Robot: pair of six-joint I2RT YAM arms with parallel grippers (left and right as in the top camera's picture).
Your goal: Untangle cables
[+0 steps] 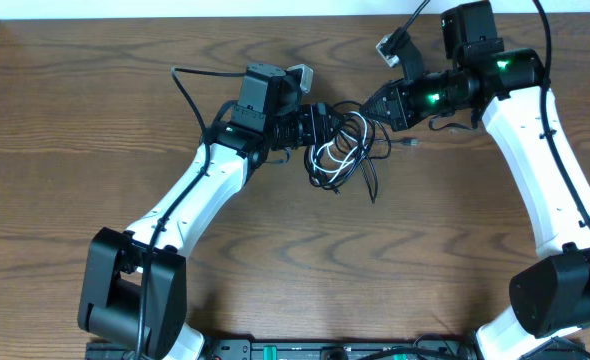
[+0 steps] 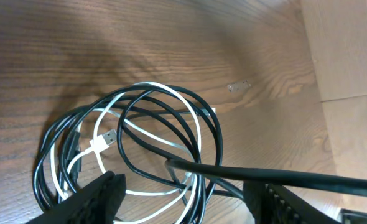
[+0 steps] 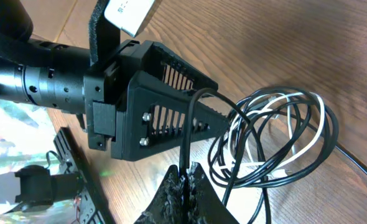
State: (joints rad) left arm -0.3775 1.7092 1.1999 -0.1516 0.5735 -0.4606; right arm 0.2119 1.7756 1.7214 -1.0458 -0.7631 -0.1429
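Note:
A tangle of cables point(image 1: 339, 152) hangs above the wood table between my two grippers: several black loops point(image 2: 216, 134) and one white cable point(image 2: 198, 127) with a USB plug point(image 2: 102, 142). My left gripper point(image 1: 321, 126) is open at the tangle's left edge; in the left wrist view its fingers point(image 2: 183, 199) straddle the loops, and a taut black strand point(image 2: 277, 176) crosses between them. My right gripper point(image 1: 371, 104) is shut on a black cable point(image 3: 188, 134) and pinches it at the fingertips point(image 3: 187, 180). The loops point(image 3: 283, 143) hang to the left of it.
A small loose plug end point(image 1: 407, 145) sticks out in the air right of the tangle and also shows in the left wrist view point(image 2: 238, 86). The left gripper body point(image 3: 158, 93) sits close to my right fingers. A light wall edge point(image 2: 345, 50) runs along the table's far side.

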